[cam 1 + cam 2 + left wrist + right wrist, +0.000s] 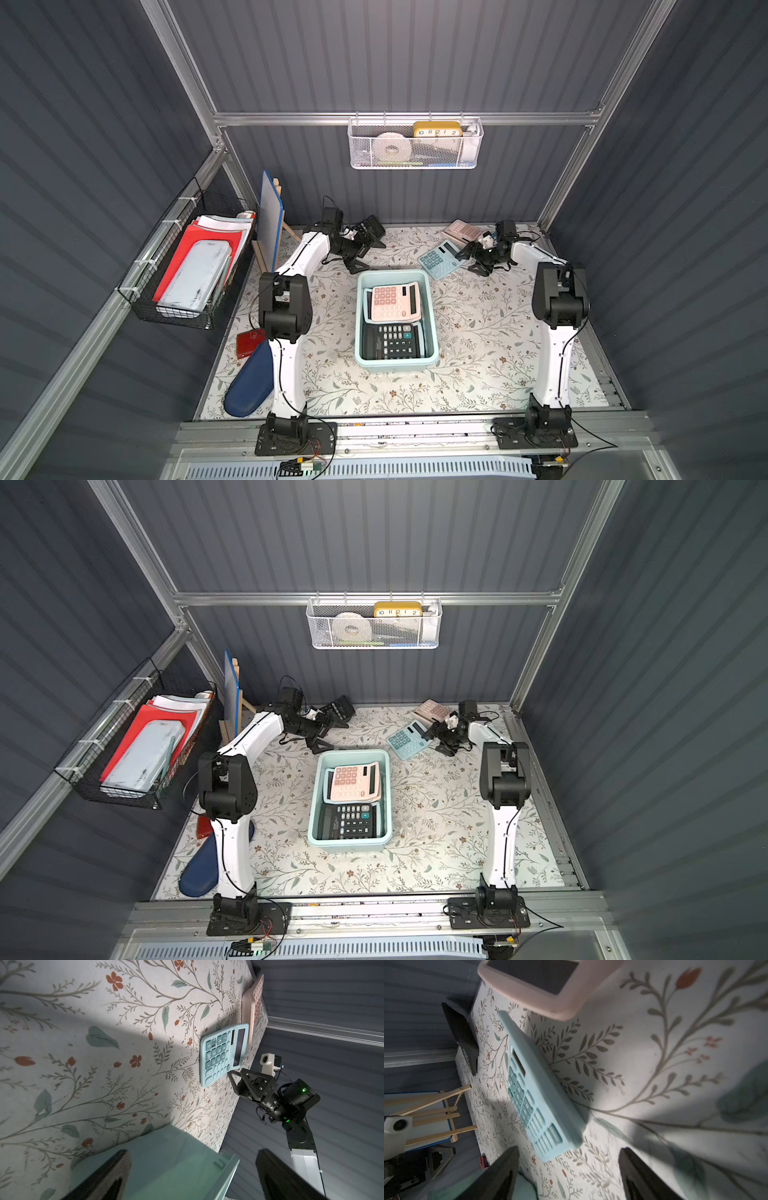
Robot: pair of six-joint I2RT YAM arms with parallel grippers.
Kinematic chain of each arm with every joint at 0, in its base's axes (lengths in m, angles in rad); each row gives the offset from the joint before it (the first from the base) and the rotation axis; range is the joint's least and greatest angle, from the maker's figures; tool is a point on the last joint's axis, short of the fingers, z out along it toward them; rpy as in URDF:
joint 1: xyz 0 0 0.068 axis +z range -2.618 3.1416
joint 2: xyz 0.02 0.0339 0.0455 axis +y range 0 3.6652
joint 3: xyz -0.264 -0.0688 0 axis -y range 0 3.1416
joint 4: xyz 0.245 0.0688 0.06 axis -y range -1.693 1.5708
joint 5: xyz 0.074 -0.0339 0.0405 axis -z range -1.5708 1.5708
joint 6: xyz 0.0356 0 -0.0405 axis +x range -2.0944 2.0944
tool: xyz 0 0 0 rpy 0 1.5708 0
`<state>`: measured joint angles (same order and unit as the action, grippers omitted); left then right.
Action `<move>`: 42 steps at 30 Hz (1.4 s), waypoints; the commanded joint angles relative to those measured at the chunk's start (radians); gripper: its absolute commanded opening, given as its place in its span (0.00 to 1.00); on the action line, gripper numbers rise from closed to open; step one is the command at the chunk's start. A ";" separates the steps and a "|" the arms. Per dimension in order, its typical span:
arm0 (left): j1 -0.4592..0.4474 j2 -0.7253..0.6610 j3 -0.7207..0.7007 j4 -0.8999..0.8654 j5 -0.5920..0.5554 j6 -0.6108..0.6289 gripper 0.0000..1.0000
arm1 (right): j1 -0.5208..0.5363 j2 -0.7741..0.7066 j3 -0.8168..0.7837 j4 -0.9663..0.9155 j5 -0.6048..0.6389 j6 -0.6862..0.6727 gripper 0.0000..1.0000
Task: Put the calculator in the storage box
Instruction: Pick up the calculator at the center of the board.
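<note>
The pale mint storage box [360,332] [314,812] stands mid-table in both top views and holds a pink calculator [395,301] and a black one [392,340]. A light blue calculator [439,259] [533,1101] [222,1057] lies flat on the floral mat behind the box's right corner. My right gripper [469,261] [569,1159] is open at its right end, with that end between the fingers. My left gripper [365,255] [191,1172] is open near the box's far left corner, and the box wall [166,1167] shows beyond its fingers.
A dusty pink calculator [461,230] lies at the back right and a black calculator [372,227] leans at the back near the left gripper. An easel board [270,220], a black wire basket [187,274], a red case [249,343] and a blue pouch [249,386] are on the left. A white mesh basket [415,145] hangs on the back wall.
</note>
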<state>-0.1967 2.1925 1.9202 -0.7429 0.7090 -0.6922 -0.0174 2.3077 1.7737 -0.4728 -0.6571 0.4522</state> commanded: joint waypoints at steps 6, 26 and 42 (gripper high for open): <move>-0.001 -0.047 -0.003 -0.041 -0.012 0.023 0.99 | 0.013 0.095 0.132 -0.032 -0.099 0.019 0.73; -0.001 -0.078 0.001 -0.065 -0.029 0.021 0.99 | 0.021 0.188 0.291 -0.158 0.001 -0.013 0.66; -0.003 -0.189 -0.139 0.010 -0.039 -0.002 0.99 | 0.040 -0.071 -0.063 0.058 -0.033 0.060 0.14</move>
<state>-0.1967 2.0560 1.8069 -0.7490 0.6750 -0.6914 0.0235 2.2917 1.7592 -0.4580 -0.7063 0.4896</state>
